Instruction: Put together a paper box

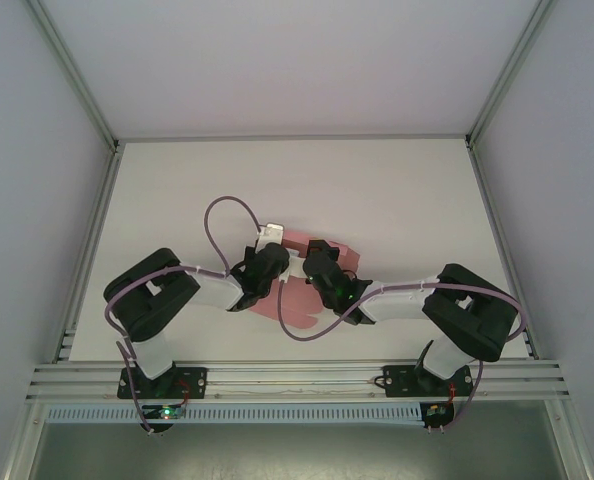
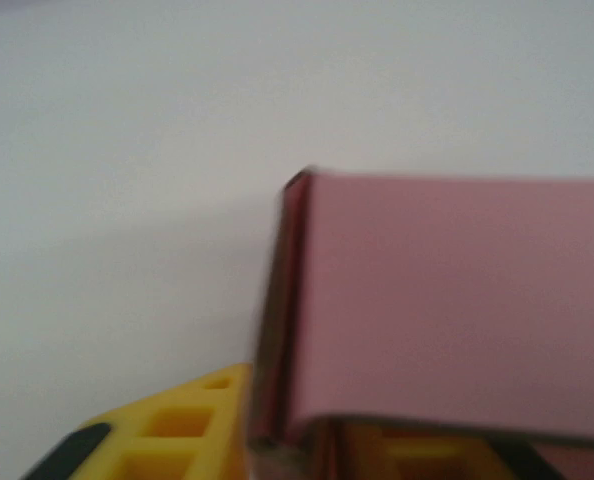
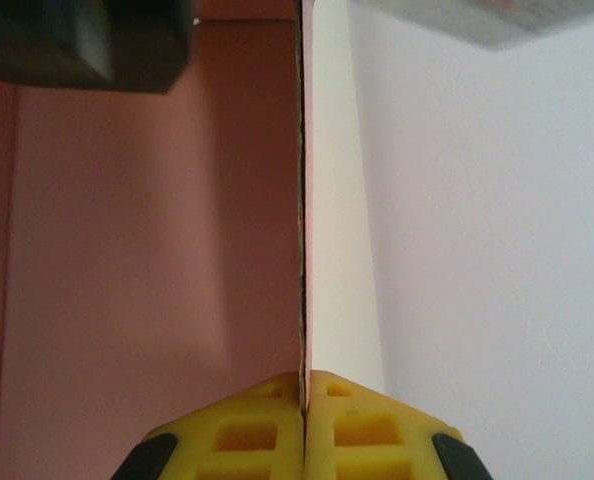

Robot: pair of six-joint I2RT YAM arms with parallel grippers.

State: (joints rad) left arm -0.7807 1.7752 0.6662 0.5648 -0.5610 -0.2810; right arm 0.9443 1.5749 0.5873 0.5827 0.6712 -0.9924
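The pink paper box [image 1: 295,302] lies mid-table, mostly hidden under both arms. In the right wrist view my right gripper [image 3: 304,380] is shut on the thin upright edge of a card wall [image 3: 303,200], with a pink panel [image 3: 147,230] stretching to its left. My right gripper [image 1: 322,266] meets my left gripper [image 1: 267,260] over the sheet. In the blurred left wrist view a pink panel [image 2: 457,300] covers the right finger, and a dark folded wall [image 2: 277,330] runs down between the yellow fingers [image 2: 167,430]. Whether the left gripper [image 2: 297,410] pinches that wall is unclear.
White table [image 1: 377,190] with aluminium rails along both sides and the near edge [image 1: 297,380]. Purple cables [image 1: 227,205] loop over the arms. The dark body of the left arm [image 3: 77,45] sits at the top left of the right wrist view. Open room lies behind the box.
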